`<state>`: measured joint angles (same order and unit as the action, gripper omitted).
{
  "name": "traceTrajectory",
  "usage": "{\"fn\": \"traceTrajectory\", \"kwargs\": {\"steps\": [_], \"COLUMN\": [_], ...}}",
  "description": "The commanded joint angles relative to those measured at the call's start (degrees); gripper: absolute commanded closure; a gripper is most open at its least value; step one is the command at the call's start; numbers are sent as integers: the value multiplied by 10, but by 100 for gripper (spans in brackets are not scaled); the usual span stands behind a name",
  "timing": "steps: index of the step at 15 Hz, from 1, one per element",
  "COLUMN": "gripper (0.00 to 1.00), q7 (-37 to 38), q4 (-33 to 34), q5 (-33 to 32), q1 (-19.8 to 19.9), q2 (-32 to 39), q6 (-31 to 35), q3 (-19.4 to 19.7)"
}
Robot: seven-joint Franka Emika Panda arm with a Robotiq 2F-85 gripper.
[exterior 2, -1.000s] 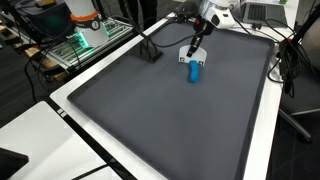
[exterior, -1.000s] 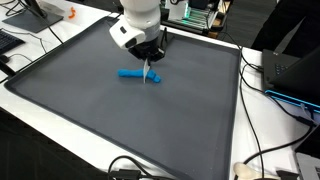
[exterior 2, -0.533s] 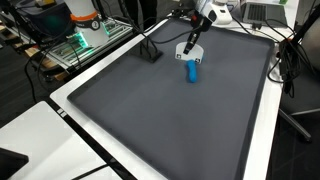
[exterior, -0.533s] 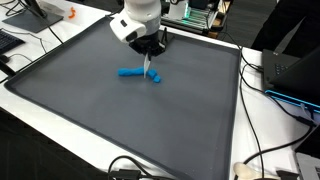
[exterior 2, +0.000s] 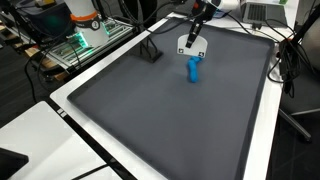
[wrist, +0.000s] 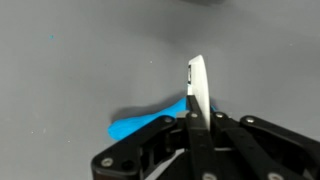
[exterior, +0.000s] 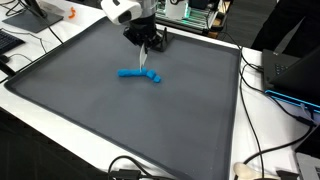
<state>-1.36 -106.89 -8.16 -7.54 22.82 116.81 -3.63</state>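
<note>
as pincer (exterior: 143,50) clamps strip (wrist: 197,85), blue bar (exterior: 138,74) — below

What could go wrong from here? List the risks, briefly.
1. The hand pinches the thin white flat piece only by one end; it could slip or twist out.
2. It hangs over the blue dough stick on the dark grey mat; lowering might knock that stick aside.
</note>
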Motion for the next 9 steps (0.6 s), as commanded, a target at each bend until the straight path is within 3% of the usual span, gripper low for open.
{"fn": "traceTrajectory", "kwargs": {"steps": [1, 9], "gripper": [99, 99], "q7": [-14, -21], "q4": [-10, 5], "q5": [-4, -22], "q1": [9, 8], "q2": [-7, 20], "q6": [12, 29], "q3": [-1, 1]}}
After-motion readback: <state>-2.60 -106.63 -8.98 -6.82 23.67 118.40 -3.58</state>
